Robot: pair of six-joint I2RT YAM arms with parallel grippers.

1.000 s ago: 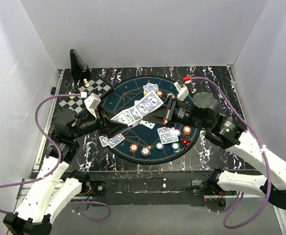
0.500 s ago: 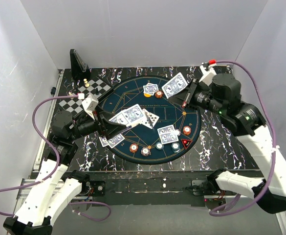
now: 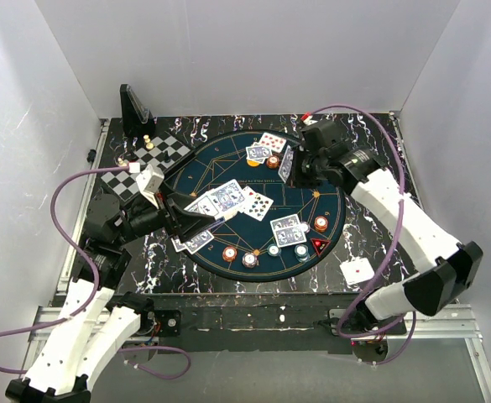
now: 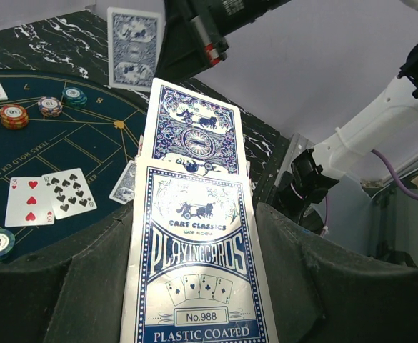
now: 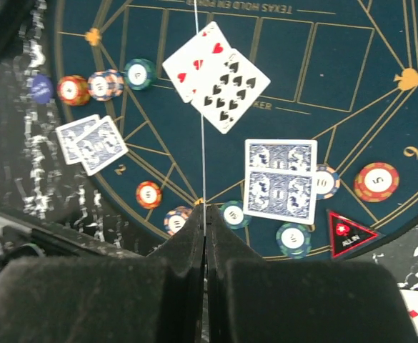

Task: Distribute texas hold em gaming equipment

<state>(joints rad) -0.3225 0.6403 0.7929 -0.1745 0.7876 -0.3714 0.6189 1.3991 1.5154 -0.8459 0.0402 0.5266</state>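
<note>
My left gripper (image 3: 201,214) is shut on a blue-and-white playing card box (image 4: 198,264) with a blue-backed card (image 4: 194,128) sticking out of it, over the mat's left side. My right gripper (image 3: 294,166) is shut on one blue-backed card (image 4: 133,46), edge-on in the right wrist view (image 5: 203,107), above the mat's far right. Two face-up cards (image 3: 258,204) lie mid-mat. Face-down pairs lie at the near right (image 3: 289,228), the far side (image 3: 258,154) and the left rim (image 3: 193,241). Chips (image 3: 250,259) and a red triangular marker (image 3: 319,245) line the near rim.
A face-up card (image 3: 270,141) lies at the mat's far edge and another (image 3: 357,270) on the marbled table at the near right. A checkered board with small pieces (image 3: 148,159) and a black stand (image 3: 134,107) sit at the back left. The round blue mat (image 3: 228,155) fills the middle.
My right gripper took a card from the deck, swung it out to the back right and came back over the mat's far right. Two face-up cards appeared, one far on the mat, one near right.
</note>
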